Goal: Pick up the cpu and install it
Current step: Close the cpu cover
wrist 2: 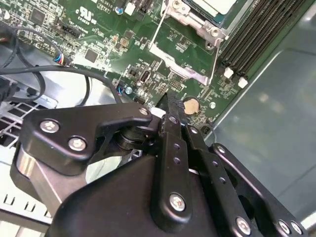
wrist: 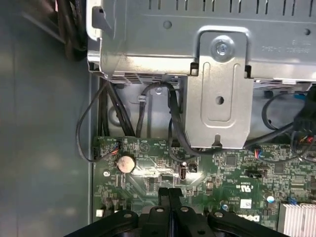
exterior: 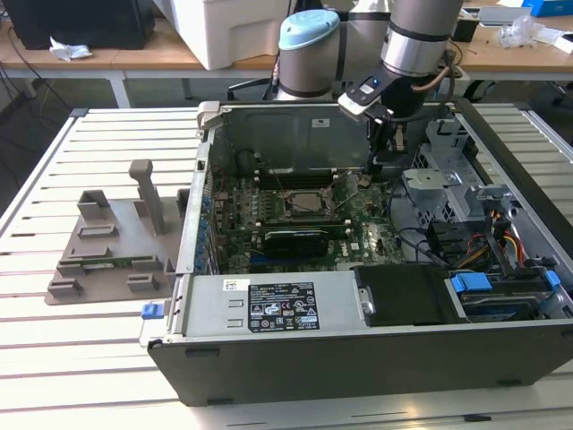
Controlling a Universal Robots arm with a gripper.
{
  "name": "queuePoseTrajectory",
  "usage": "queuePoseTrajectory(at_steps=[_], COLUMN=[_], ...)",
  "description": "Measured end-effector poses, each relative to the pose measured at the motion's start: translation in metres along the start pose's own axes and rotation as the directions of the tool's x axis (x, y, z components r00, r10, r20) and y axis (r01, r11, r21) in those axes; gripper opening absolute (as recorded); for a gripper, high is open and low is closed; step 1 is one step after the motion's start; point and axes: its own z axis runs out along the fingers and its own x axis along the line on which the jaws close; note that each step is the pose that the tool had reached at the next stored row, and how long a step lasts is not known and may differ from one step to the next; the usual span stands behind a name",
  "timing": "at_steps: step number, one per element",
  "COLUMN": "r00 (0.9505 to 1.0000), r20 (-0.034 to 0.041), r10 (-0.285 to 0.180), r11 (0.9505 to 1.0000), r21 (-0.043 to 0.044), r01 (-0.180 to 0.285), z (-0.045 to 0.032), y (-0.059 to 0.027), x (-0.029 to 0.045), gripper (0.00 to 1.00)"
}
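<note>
Tool [wrist: 169, 192] closed, empty, above motherboard [wrist: 227, 170].

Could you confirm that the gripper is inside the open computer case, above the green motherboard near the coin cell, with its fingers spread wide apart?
Not quite: in the first wrist view the gripper has its fingers pressed together, not spread apart. The rest holds: it is inside the open computer case, above the green motherboard, near the coin cell.
</note>
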Motion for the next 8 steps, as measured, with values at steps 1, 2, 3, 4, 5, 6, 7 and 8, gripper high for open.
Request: queuePoseTrajectory(at_steps=[1, 2, 3, 4, 5, 6, 7, 8], r00=[1.0000, 1.0000, 1.0000, 1.0000, 1.0000, 1.0000, 1.0000, 1.0000], r20=[0.0000, 0.0000, 0.0001, 0.0001, 0.0000, 0.0002, 0.0001, -0.0001], r10=[0.000, 0.000, 0.000, 0.000, 0.000, 0.000, 0.000, 0.000], r11=[1.0000, 1.0000, 1.0000, 1.0000, 1.0000, 1.0000, 1.0000, 1.0000], r21=[0.0000, 0.0000, 0.0000, 0.0000, 0.0000, 0.0000, 0.0000, 0.0000], r01=[0.000, 0.000, 0.000, 0.000, 0.000, 0.000, 0.000, 0.000], z=[0.0033, 0.0052, 0.0071, 0.0101, 0.0126, 0.0146, 0.0176, 0.0215], y=[0.0001, 0.0000, -0.0002, -0.0012, -0.0025, -0.0040, -0.0068, -0.0105], x=[0.0001, 0.0001, 0.0003, 0.0007, 0.0013, 0.0020, 0.0030, 0.0041], gripper=[0.11, 0.11, 0.11, 0.11, 0.11, 0.11, 0.11, 0.11])
